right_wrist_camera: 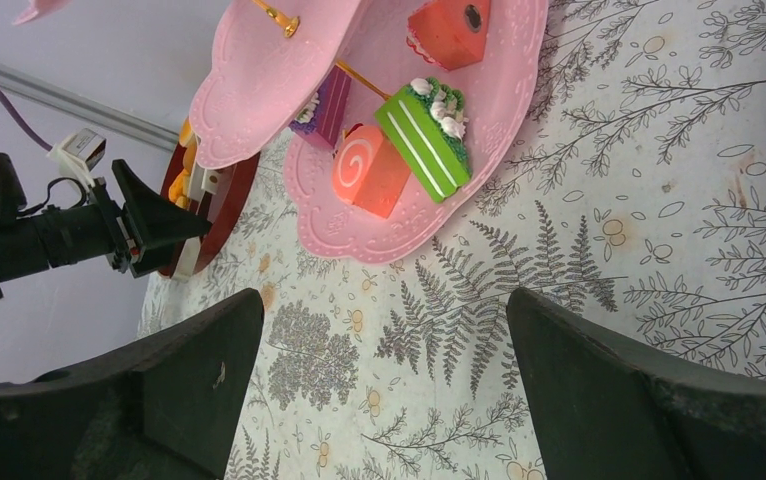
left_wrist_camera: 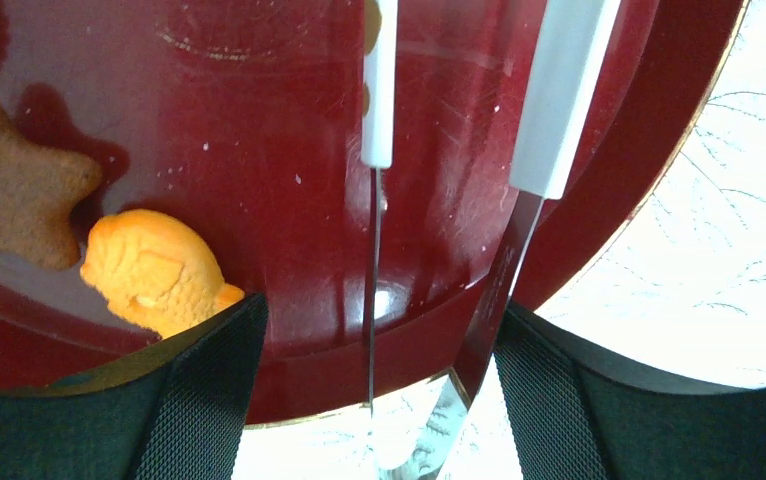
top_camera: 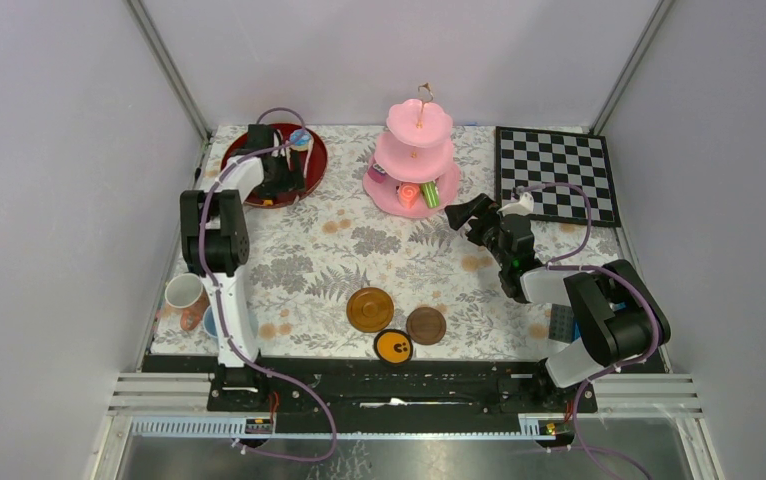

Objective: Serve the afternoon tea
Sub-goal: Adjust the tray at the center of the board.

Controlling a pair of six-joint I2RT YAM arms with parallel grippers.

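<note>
The pink three-tier cake stand (top_camera: 414, 165) stands at the back centre. Its bottom tier (right_wrist_camera: 499, 110) holds a green cake (right_wrist_camera: 424, 140), a pink roll (right_wrist_camera: 369, 170), a purple slice (right_wrist_camera: 321, 108) and an orange-red piece (right_wrist_camera: 449, 30). My right gripper (top_camera: 462, 213) is open and empty just right of the stand, over bare cloth (right_wrist_camera: 384, 390). My left gripper (top_camera: 281, 185) is open over a dark-red plate (top_camera: 309, 175). On that plate (left_wrist_camera: 289, 150) lie a brown star biscuit (left_wrist_camera: 9, 200), an orange pastry (left_wrist_camera: 154, 270) and two white-handled knives (left_wrist_camera: 379, 90). Nothing is gripped.
Two brown saucers (top_camera: 370, 309) (top_camera: 425, 325) and a black-and-orange disc (top_camera: 394, 346) lie near the front edge. A white cup (top_camera: 184, 292) and a blue cup (top_camera: 209, 322) sit at the front left. The chessboard (top_camera: 556, 175) is back right, with a block pile (top_camera: 559, 322) by the right arm.
</note>
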